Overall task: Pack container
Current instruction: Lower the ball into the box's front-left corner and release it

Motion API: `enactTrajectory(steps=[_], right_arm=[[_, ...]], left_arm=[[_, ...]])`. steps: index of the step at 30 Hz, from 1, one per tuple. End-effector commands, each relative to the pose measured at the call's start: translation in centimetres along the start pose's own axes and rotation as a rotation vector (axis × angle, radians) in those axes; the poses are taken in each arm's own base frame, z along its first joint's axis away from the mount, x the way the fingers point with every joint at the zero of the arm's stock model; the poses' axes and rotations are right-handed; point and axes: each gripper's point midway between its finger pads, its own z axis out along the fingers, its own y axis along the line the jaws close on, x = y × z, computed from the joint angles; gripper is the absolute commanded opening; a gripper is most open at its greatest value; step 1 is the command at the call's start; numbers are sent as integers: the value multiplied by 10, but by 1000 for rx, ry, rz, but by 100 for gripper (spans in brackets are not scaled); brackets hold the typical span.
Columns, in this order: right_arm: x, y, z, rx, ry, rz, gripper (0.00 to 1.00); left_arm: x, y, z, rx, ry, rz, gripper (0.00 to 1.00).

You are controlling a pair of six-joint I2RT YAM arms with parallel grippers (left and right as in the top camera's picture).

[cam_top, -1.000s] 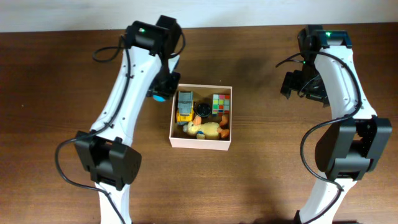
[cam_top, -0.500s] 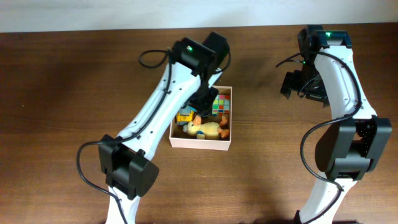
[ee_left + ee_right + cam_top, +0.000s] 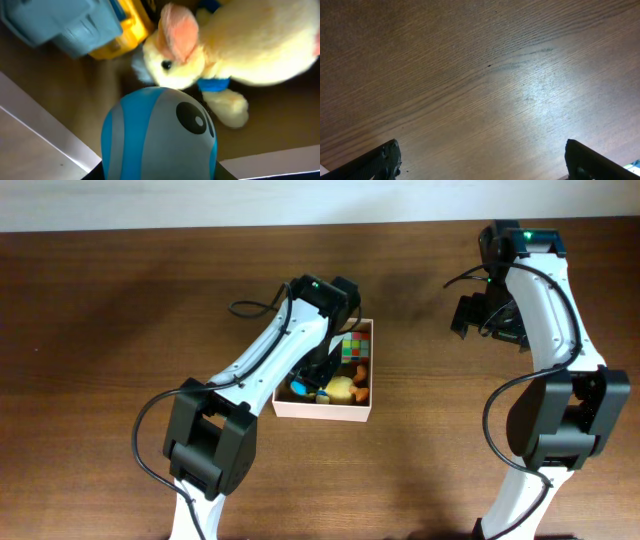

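The container (image 3: 322, 410) is a shallow white-walled box with a tan inside (image 3: 280, 120), lying mid-table. My left gripper (image 3: 318, 380) reaches down into its front left part, shut on a round blue and grey toy (image 3: 159, 135) that hangs just above the floor. Right beside it lie a yellow plush animal (image 3: 240, 45) (image 3: 342, 389) and a yellow and blue-grey toy truck (image 3: 75, 25). A colourful puzzle cube (image 3: 354, 346) sits at the box's back right. My right gripper (image 3: 488, 315) (image 3: 482, 160) hovers open over bare wood far to the right.
The left arm (image 3: 270, 350) lies across the container's left half and hides the toys beneath it. The plush animal's orange feet lie near the right wall. A pale wall edge runs along the back of the wooden table (image 3: 100, 330).
The left arm has swung right from outside the container's left wall to over it, and lowered the blue and grey toy inside. The right arm has not moved.
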Motion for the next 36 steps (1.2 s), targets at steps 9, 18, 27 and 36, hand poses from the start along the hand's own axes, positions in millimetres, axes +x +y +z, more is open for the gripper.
enactTrajectory(steps=[9, 18, 27, 36], right_arm=[[0, 0, -1, -2, -1, -2, 99], [0, 0, -1, -2, -1, -2, 99], [0, 0, -1, -2, -1, -2, 99], [0, 0, -1, -2, -1, -2, 99]], left_arm=[[11, 16, -3, -48, 32, -46, 28], [16, 25, -2, -60, 54, -62, 48], [16, 26, -2, -63, 53, -62, 58], [14, 24, -2, -58, 44, -62, 57]])
